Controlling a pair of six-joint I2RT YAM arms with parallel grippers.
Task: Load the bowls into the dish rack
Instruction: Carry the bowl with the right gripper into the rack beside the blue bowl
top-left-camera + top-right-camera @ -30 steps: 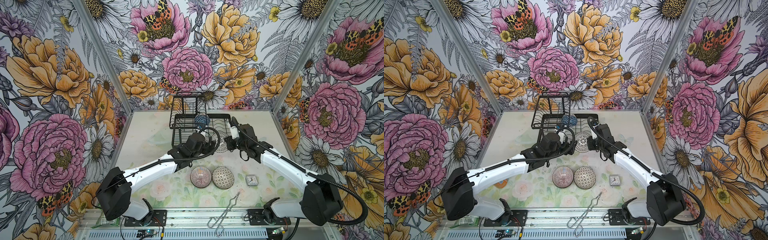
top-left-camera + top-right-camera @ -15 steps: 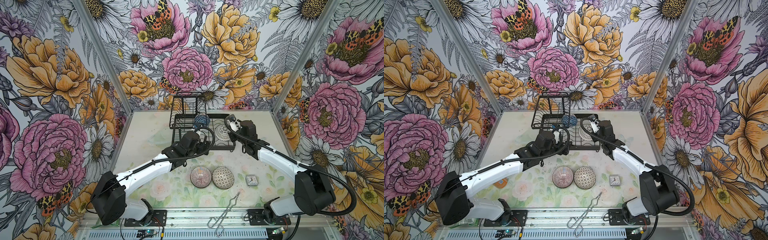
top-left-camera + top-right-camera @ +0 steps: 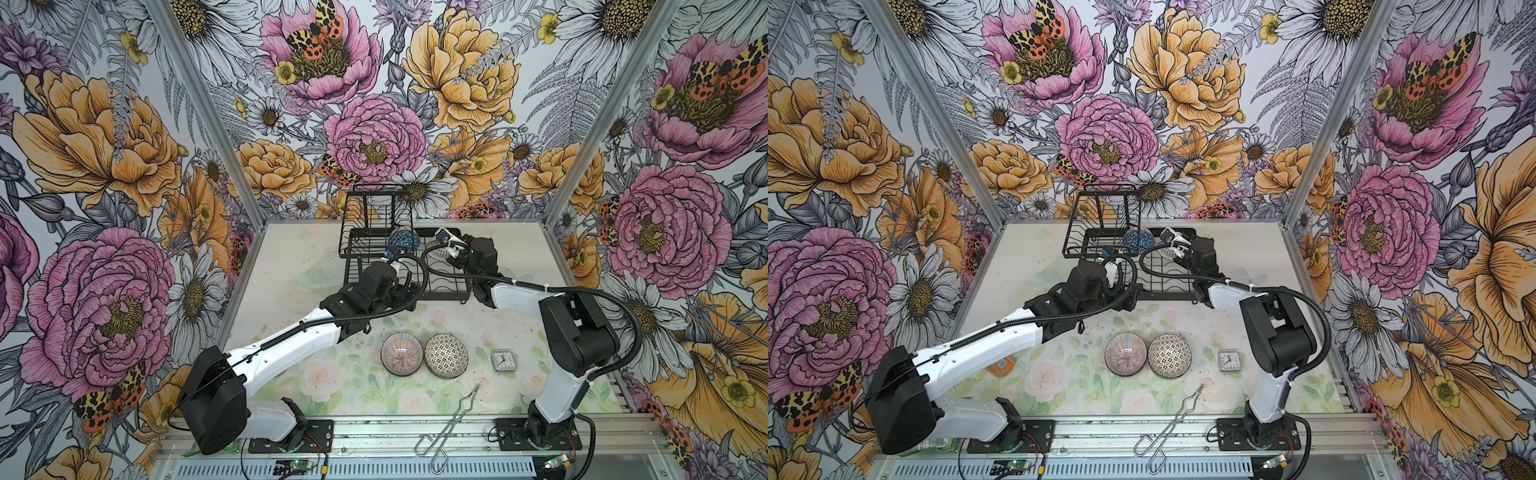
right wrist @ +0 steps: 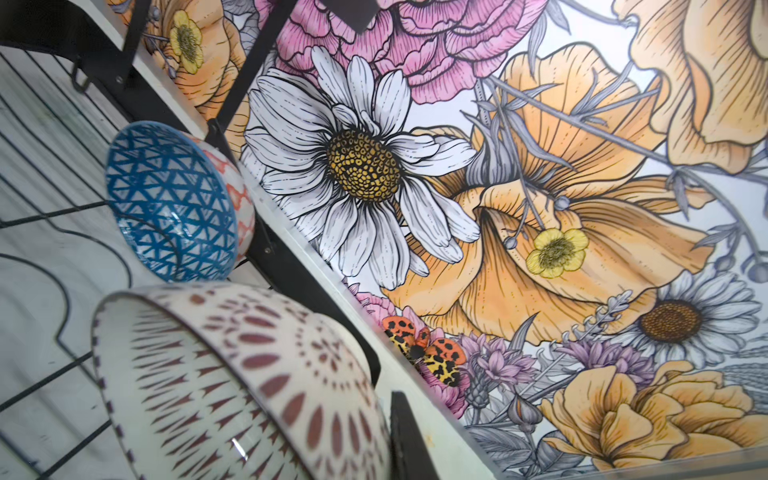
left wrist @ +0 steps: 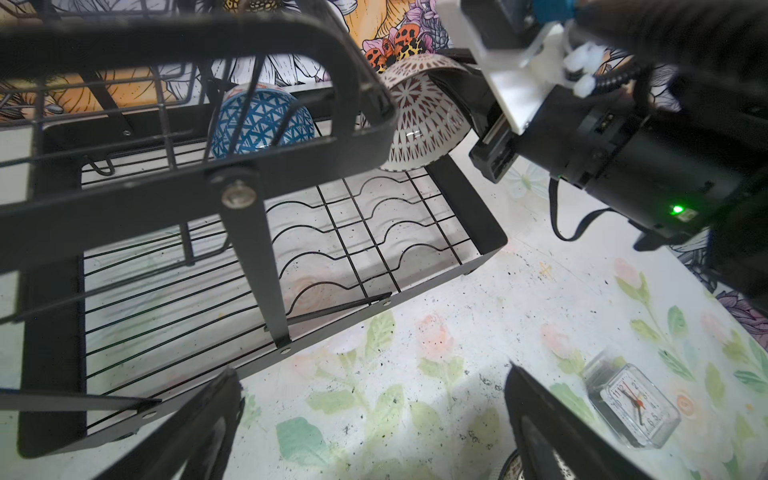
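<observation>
1. While the right claw [image 5: 459,83] is clamped tight on the rim of the white bowl with dark dotted marks [image 5: 424,124], that bowl hangs tilted on edge over the wavy slots at the back right of the dish rack [image 3: 449,296]. I cannot tell whether its lower edge touches the wires.
2. On edge at the back of the rack's base tray stands the blue-triangle bowl [image 3: 402,241]. It leans on the rear wall with its opening facing the front, just beside the held bowl and close to the raised upper shelf.
3. Spread wide apart, the jaws of the left claw [image 5: 372,370] have hold of nothing. This claw hangs high over the worktop [image 3: 353,395], just in front of the rack's front rim.
4. Well in front of the rack, the pink-striped bowl [image 3: 402,356] and the black-white mosaic bowl [image 3: 446,356] sit upright on the worktop, side by side. Their rims are touching or very nearly so.
5. To the right of the mosaic bowl, apart from it, lies a small clock [image 3: 503,360].
6. Near the front edge of the worktop lie metal tongs [image 3: 451,419], between the two arm bases.
</observation>
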